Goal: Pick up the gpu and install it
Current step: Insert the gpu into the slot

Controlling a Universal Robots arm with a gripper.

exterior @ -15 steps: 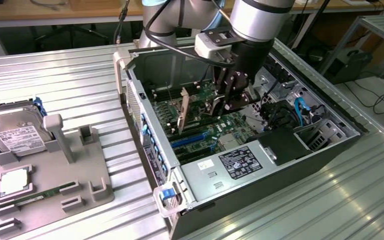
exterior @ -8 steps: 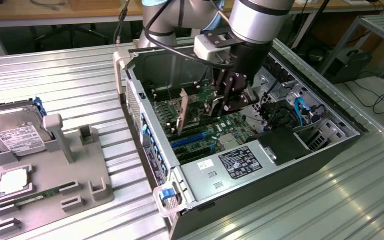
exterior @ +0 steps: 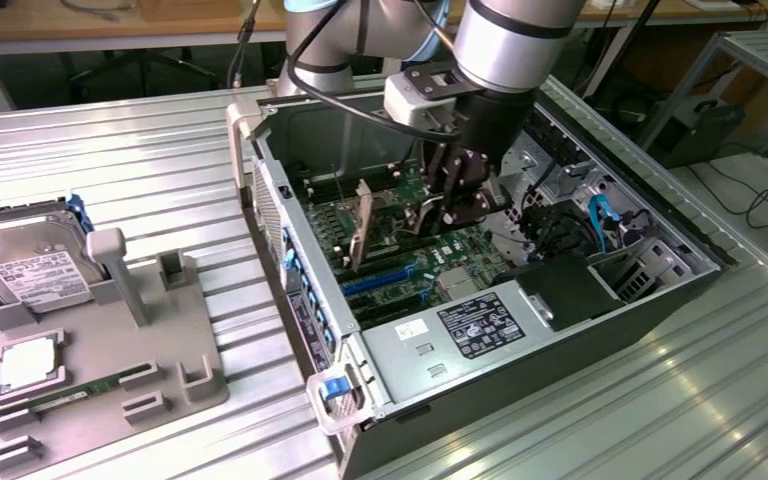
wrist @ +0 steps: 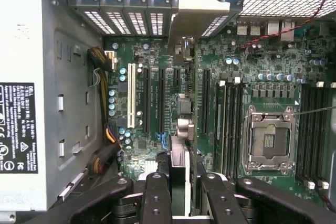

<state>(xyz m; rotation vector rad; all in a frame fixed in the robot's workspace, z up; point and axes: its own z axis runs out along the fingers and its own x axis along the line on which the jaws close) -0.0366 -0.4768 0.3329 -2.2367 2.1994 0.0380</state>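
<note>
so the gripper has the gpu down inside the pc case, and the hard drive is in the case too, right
Not quite. The gripper does hold the gpu inside the case, but the hard drive sits outside it, on the grey holder, as the exterior view shows.

An open computer case (exterior: 491,300) is lying on its side on the metal table (exterior: 131,170), with the motherboard (wrist: 262,103) sitting at the bottom of it and the power supply (exterior: 484,325) occupying the end nearest the exterior view's lower edge. The gripper (exterior: 462,200) is reaching down inside the case and clamping the gpu (wrist: 179,174) on edge between its fingers (wrist: 155,198), just above the expansion slots (wrist: 152,103). At the exterior view's left, apart from the case, a parts holder (exterior: 131,340) is resting on the table with a hard drive (exterior: 31,265) standing in it and a memory stick (exterior: 84,390) lying along it.
</note>
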